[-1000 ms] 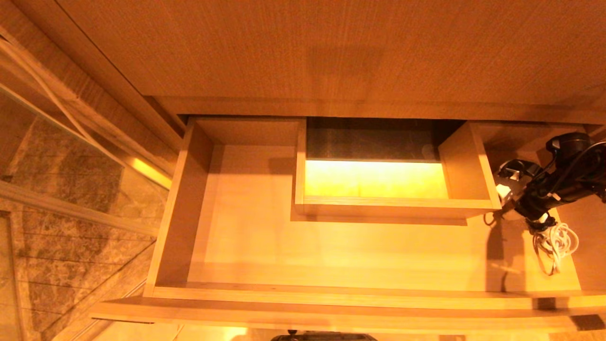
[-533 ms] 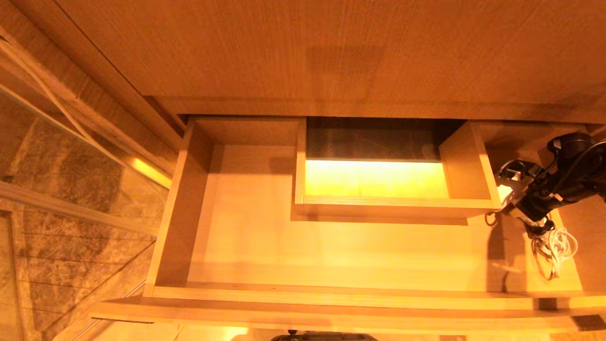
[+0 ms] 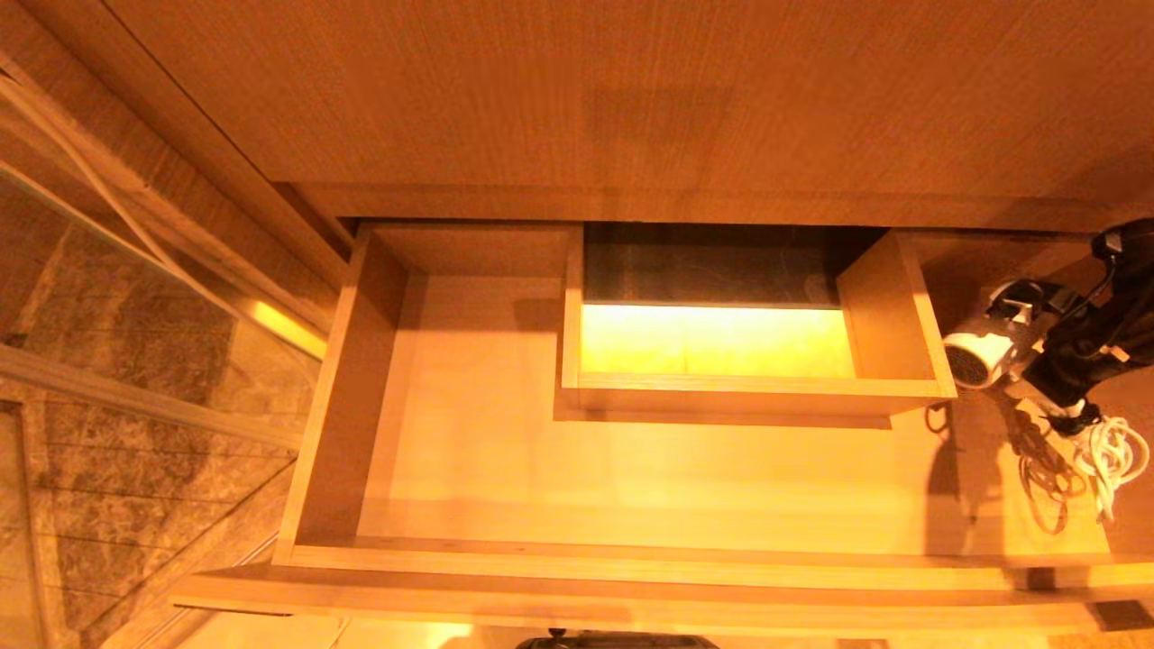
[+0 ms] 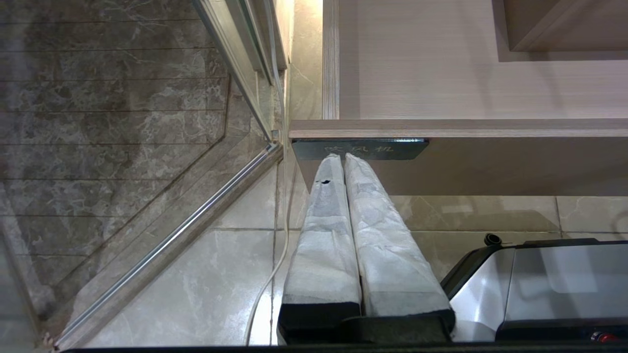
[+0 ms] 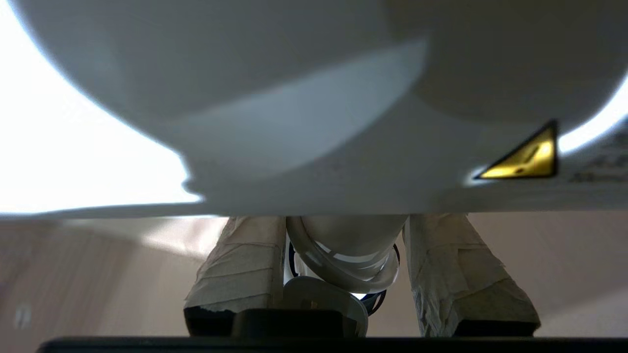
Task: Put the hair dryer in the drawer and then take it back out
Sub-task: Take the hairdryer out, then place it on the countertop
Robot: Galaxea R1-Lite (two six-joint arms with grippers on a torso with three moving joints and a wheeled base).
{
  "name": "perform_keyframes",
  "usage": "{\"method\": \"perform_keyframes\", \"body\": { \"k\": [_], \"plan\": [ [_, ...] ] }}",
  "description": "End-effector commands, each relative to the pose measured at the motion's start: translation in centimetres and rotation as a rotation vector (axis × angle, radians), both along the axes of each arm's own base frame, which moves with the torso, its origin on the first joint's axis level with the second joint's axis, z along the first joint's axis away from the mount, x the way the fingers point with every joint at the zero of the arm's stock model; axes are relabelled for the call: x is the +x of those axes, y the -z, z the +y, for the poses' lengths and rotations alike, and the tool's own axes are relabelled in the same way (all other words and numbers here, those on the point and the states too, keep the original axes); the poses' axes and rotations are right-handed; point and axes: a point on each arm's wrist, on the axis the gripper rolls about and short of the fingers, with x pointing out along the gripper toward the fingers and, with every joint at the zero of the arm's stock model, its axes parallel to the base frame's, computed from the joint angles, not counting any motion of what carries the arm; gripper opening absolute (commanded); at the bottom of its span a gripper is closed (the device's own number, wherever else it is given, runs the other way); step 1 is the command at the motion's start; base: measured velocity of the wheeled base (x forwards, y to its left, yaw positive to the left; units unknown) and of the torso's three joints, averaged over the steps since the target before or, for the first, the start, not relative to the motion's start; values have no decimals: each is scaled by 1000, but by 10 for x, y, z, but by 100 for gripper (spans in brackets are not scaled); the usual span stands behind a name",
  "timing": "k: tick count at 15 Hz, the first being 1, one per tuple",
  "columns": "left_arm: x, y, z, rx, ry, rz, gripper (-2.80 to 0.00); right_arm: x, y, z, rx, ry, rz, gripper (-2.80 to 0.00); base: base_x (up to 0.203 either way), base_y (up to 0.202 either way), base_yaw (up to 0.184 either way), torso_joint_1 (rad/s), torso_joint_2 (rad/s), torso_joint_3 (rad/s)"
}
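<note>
The drawer (image 3: 631, 552) stands pulled out, wide and shallow, with a boxed cut-out (image 3: 748, 395) in its middle. At its right end my right gripper (image 3: 1028, 347) is shut on the white hair dryer (image 3: 978, 359), holding it above the drawer floor. Its bundled cord (image 3: 1113, 455) dangles below. In the right wrist view the dryer's handle (image 5: 348, 235) sits between the taped fingers (image 5: 240, 264), and the rounded head (image 5: 314, 98) fills the picture. My left gripper (image 4: 342, 157) is shut and empty, parked below the drawer's front (image 4: 490, 166) by the dark label plate (image 4: 373, 148).
The wood countertop (image 3: 631, 99) overhangs the back of the drawer. A glass shower partition (image 3: 117, 297) and marble floor lie to the left. The robot's base (image 4: 539, 284) sits below the drawer front. The drawer floor left of the cut-out holds nothing.
The right gripper has closed on the hair dryer and raised it. The white head now shows and the cord has come up off the drawer floor.
</note>
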Motion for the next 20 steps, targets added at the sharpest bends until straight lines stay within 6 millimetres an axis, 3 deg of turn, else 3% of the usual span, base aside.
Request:
{"method": "perform_keyframes", "body": {
  "k": [1,7,10,13,16,19,20],
  "plan": [
    [0,0,0,0,0,1,-280,-21,-33,2,-34,14,-61,-280,0,0,0,0,0,0],
    [0,0,0,0,0,1,-280,-89,-91,20,-132,26,-47,-280,0,0,0,0,0,0],
    [0,0,0,0,0,1,-280,-139,-126,33,-234,-4,-69,-280,0,0,0,0,0,0],
    [0,0,0,0,0,1,-280,-200,-160,56,-376,-31,-106,-280,0,0,0,0,0,0],
    [0,0,0,0,0,1,-280,-245,-180,80,-460,-22,-173,-280,0,0,0,0,0,0],
    [0,0,0,0,0,1,-280,-277,-194,100,-505,-2,-251,-280,0,0,0,0,0,0],
    [0,0,0,0,0,1,-280,-279,-195,102,-506,2,-259,-280,0,0,0,0,0,0]
  ]
}}
